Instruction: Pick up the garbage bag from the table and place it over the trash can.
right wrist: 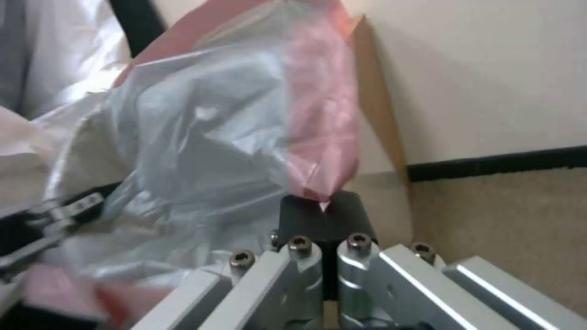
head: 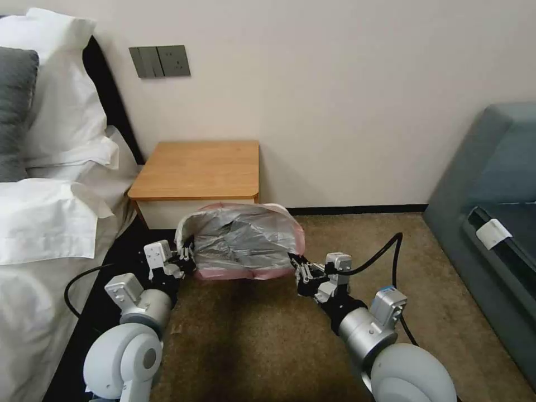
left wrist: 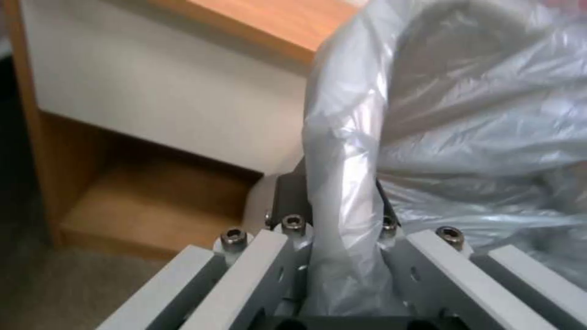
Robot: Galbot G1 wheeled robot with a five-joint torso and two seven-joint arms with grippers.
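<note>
holding the thin, crinkly translucent grey garbage bag with a pink rim (head: 244,241) stretched between them, both grippers work low in front of the small square nightstand table with an orange-brown wooden top (head: 201,167). the left gripper (head: 185,260) is clenched on the bag's left edge — in the left wrist view a fold of grey film (left wrist: 346,183) runs straight down between its closed pads. the right gripper (head: 295,266) is clamped on the opposite edge, where the right wrist view shows the pink rim (right wrist: 321,137) tapering to a point at its black fingertips (right wrist: 324,215).

the bag hangs between the grippers now, spread open with its mouth forming a wide pink-edged loop just in front of the white drawer front (left wrist: 159,101), above the brown carpet (head: 268,340). the bin itself i cannot make out; it may sit beneath the spread plastic.

the step in hand looks like drawing the open mouth down over the can's rim. to do it well, i'd judge both arms should lower evenly and keep gentle outward tension so the mouth stays open — too much pull could tear thin film or slip it from the pads, too little and the rim would sag and miss a corner.
</note>
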